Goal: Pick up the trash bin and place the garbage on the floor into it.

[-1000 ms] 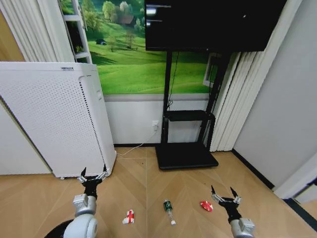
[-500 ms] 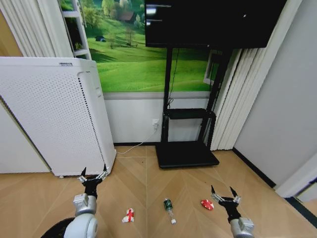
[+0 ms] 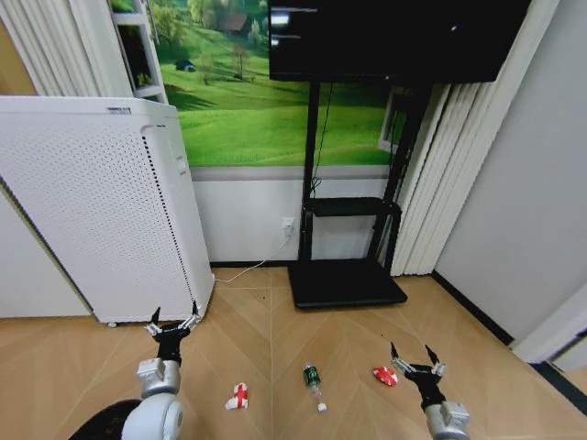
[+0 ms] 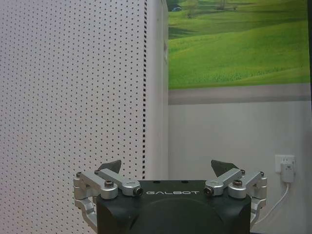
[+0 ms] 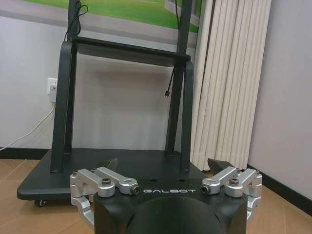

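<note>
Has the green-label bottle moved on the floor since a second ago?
No. The bottle keeps its place between the wrapper and the red piece; the whole head view shifted slightly.

Light: bright and even — soft, like from lamps above.
Shadows: faint on the floor (image 3: 303, 330).
Glare: a small shine on the dark screen (image 3: 394, 41).
Edges: straight lines bend outward — wide lens.
Focus: sharp everywhere.
</note>
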